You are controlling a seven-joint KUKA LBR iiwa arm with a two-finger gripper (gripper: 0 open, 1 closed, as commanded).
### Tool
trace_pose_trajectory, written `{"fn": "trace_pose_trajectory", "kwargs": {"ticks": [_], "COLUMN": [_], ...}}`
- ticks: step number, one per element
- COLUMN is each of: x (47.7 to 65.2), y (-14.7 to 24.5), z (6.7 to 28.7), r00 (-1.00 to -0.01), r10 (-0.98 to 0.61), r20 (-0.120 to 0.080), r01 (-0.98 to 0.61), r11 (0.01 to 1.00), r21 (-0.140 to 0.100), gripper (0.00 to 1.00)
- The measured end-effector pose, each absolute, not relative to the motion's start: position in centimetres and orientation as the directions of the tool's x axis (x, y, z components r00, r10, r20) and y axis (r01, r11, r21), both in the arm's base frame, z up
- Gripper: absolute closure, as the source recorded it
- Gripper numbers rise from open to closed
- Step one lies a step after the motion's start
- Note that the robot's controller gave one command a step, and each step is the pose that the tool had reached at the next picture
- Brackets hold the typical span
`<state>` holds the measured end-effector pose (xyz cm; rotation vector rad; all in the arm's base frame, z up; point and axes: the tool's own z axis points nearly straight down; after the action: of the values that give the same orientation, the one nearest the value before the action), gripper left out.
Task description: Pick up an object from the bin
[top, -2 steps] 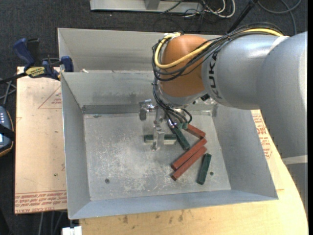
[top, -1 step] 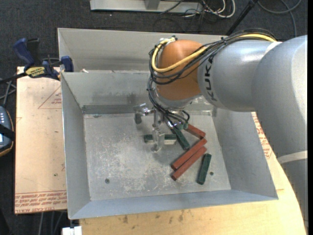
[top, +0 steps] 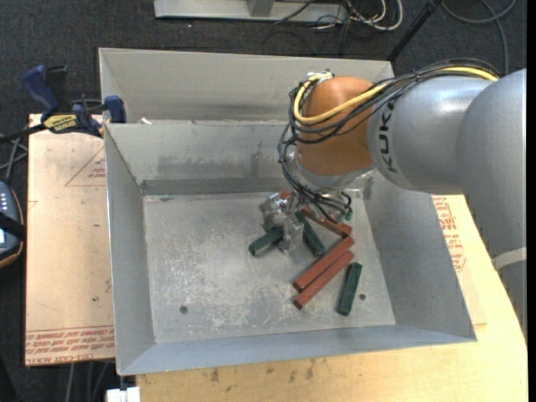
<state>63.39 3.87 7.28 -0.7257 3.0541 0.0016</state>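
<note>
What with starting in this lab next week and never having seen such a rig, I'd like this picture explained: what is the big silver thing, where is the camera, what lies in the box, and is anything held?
The big silver shape is a robot arm reaching in from the right. The orange cover and the cables sit on its wrist and are part of the machine. Below them hangs its pincer, the part that grasps.

The single camera looks down from above and a little from one side into a grey metal bin.

On the bin's floor lies a small heap of bars. Two red-brown bars lie side by side, with a dark green bar to their right. A short dark green piece lies right by the pincer.

The pincer is down among these things, but I cannot tell whether it holds one.
</note>
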Motion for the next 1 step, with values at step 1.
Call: {"fn": "trace_pose_trajectory", "kwargs": {"ticks": [1], "x": [63.39], "y": [3.87], "z": [7.28], "r00": [-0.893], "r10": [-0.450], "r20": [-0.003], "r01": [-0.450], "r11": [0.893], "r21": [0.001], "gripper": [1.00]}}
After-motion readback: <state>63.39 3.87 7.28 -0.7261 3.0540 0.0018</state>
